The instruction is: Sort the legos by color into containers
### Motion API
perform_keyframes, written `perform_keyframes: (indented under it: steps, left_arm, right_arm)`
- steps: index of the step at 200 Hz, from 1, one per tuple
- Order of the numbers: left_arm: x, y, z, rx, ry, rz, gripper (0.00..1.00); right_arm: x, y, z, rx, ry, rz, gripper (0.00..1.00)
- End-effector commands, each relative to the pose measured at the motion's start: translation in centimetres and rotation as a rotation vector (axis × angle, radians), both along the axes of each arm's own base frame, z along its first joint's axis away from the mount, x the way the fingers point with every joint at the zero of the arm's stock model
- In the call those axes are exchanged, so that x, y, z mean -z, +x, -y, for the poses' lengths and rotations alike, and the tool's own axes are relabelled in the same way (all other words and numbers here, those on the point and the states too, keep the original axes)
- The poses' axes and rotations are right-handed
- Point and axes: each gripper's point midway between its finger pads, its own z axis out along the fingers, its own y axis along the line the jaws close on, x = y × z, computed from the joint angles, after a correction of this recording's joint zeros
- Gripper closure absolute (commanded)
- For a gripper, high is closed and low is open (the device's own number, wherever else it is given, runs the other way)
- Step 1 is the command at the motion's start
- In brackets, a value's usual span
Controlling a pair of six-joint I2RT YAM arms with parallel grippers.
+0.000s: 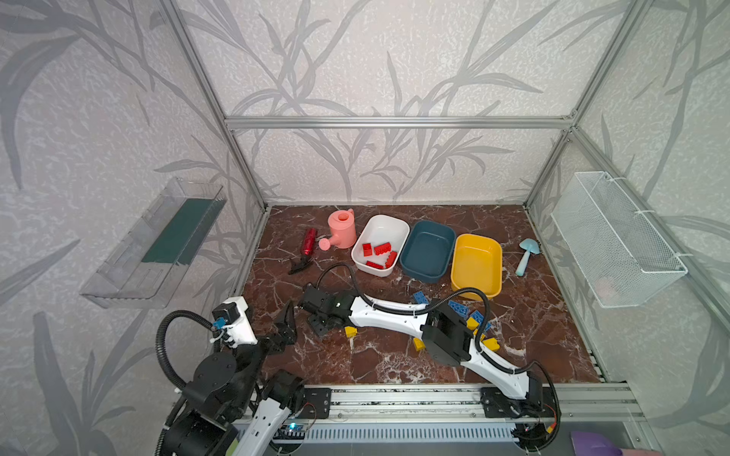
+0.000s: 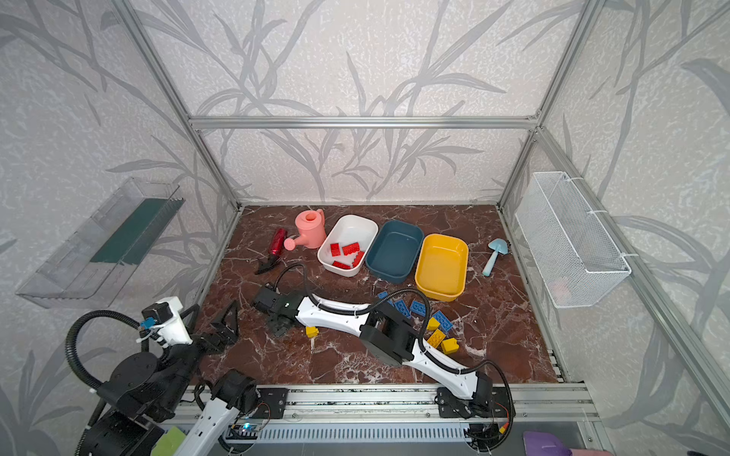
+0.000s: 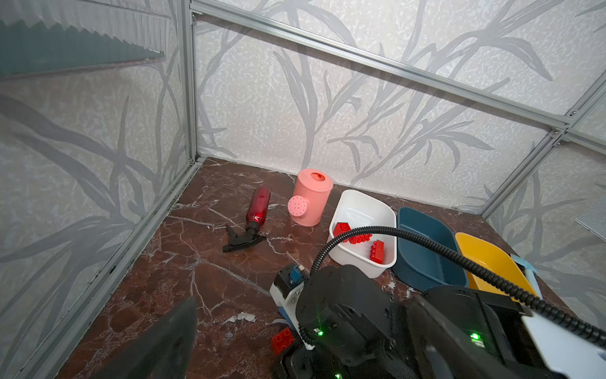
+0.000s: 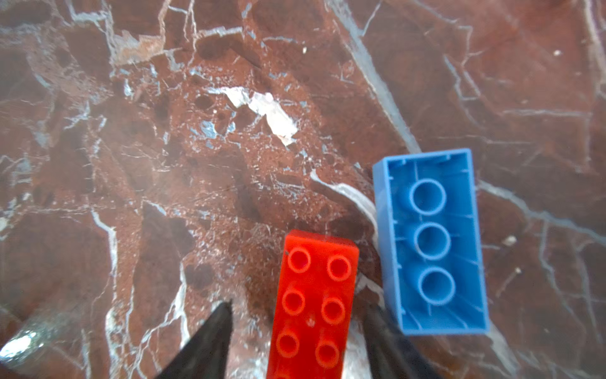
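Framed walls close the marble tabletop at 9, 12 and 3 o'clock, with the arms' mounting rail along the 6 o'clock edge. The widest bare stone lies at 6 o'clock before the rail and at 3 to 5 o'clock beyond the loose bricks. The right arm reaches across the middle to 8 o'clock, where the right claw stands apart astride a red brick lying studs up on the tabletop, a gap showing at one finger; an upturned blue brick lies just beside it. The left claw hangs spread wide, holding nothing, near the 9 o'clock wall. Three tubs line up from 11 to 1 o'clock: the white tub holds several red bricks, while the teal tub and yellow tub show bare bottoms. Blue bricks and yellow bricks lie scattered at 4 o'clock, just before the yellow tub, partly under the right arm; a lone yellow brick sits near the right claw. A pink watering can and red spray bottle crowd 10 to 11 o'clock; a pale blue scoop lies at 2 o'clock.
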Motion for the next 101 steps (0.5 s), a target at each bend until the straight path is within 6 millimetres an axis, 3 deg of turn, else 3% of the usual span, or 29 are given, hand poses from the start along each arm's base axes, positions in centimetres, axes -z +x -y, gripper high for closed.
perform_keyframes:
  steps: [1,27,61,101]
  left_arm:
    - [-0.2,0.0,-0.1,-0.008,-0.014,0.016,0.01]
    - [-0.1,0.1,-0.1,-0.007,-0.011,0.012,0.01]
    - [0.0,0.2,0.0,-0.007,-0.008,0.004,0.01]
    - [0.4,0.8,0.0,-0.020,0.005,-0.034,0.01]
  right_arm:
    - [1.1,-0.3,0.7,-0.007,-0.061,-0.003,0.44]
    - [1.1,0.0,1.0,-0.010,-0.080,0.018,0.62]
    - [-0.1,0.1,1.2,-0.023,-0.078,0.028,0.73]
    - [-4.7,0.3,1.1,-0.077,0.004,0.005,0.76]
